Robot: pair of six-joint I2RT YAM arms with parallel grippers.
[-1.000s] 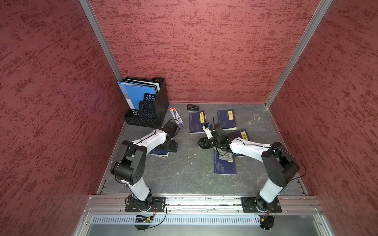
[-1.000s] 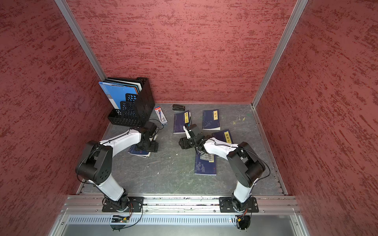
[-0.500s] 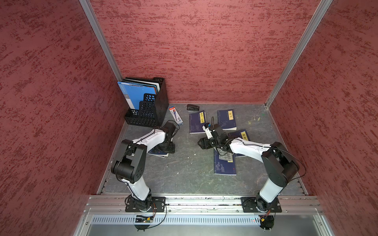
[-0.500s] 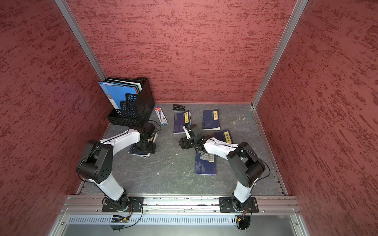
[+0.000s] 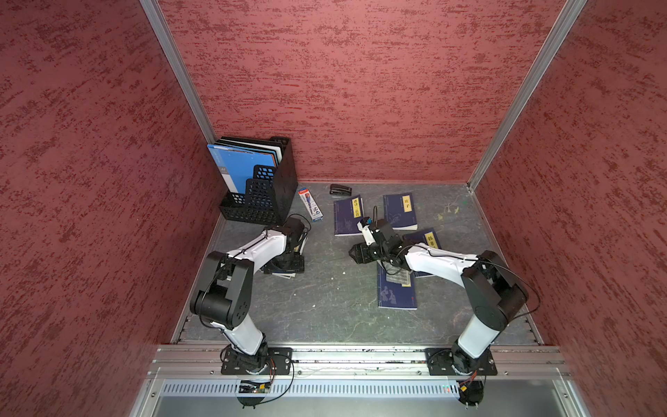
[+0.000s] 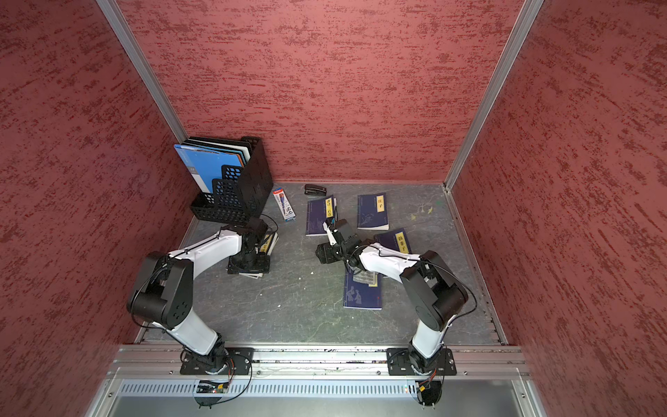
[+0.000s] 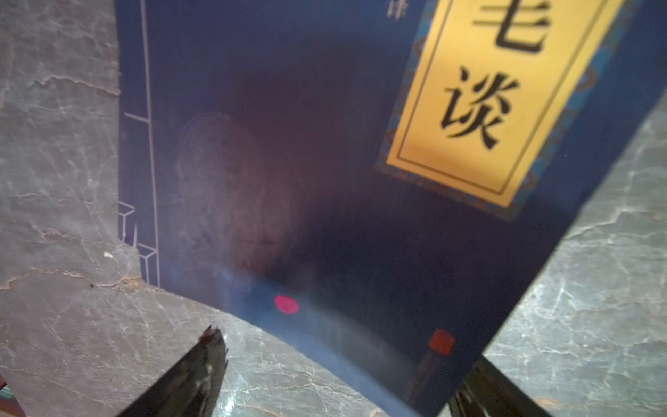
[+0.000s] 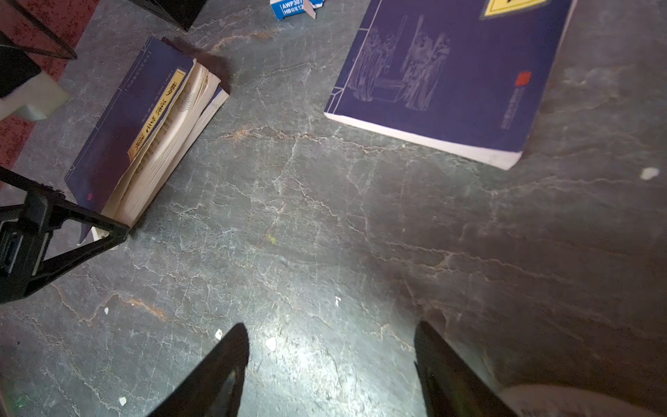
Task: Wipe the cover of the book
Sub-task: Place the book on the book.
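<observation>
Three tall walls stood around the space, a back wall [image 5: 343, 90], a left wall [image 5: 72, 180] and a right wall [image 5: 595, 216], all dark red with a rough, streaky look. Shiny silver posts [image 5: 180, 72] ran up the two back corners. The floor [image 5: 325, 307] was grey like stone, with thin pale cracks and small white crumbs [image 8: 649, 173]. A bright patch of light [image 8: 306, 364] shone on it. A black rack [image 5: 274, 187] with blue folders [image 5: 242, 169] stood in the back left corner. A metal rail [image 5: 361, 355] ran along the front
</observation>
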